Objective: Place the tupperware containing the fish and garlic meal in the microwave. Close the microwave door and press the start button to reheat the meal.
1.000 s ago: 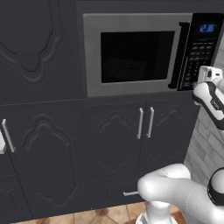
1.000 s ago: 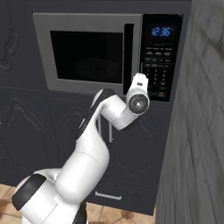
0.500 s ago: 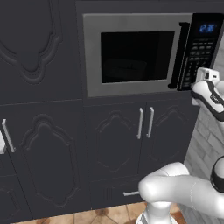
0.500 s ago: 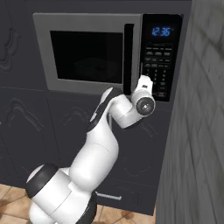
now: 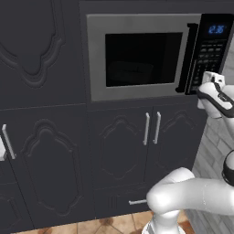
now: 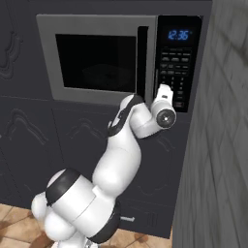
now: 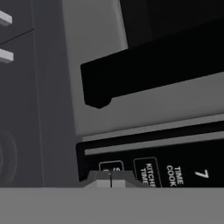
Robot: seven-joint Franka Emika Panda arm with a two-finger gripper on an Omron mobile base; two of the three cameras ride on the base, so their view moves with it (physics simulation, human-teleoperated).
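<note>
At the lower corner of the black side panel point(image 6: 178, 63), beneath its blue digital display point(image 6: 178, 35), the white arm's hand point(image 6: 164, 90) is raised against the bottom rows of keys. Its two fingers are pressed together, with nothing between them, which suits poking a button far better than grasping. In the hand view the joined fingertips point(image 7: 110, 179) sit right at a small key on the panel's bottom edge, beside the keys lettered "KITCHEN TIME" and "TIME COOK"; whether they touch it I cannot tell.

The built-in silver-grey microwave point(image 5: 139, 57) sits in a wall of dark panelled cabinets point(image 5: 43, 151). Its silver-grey framed door point(image 6: 94, 58) with the large dark window lies flush with the front, the black vertical handle point(image 5: 185, 59) just beside the panel. Through the window a faint boxy shape, probably the shallow translucent grey tupperware point(image 6: 101, 72), rests inside; its food is too dim to make out. Judging by this, loading and closing are done, and pressing start is the step in hand.
</note>
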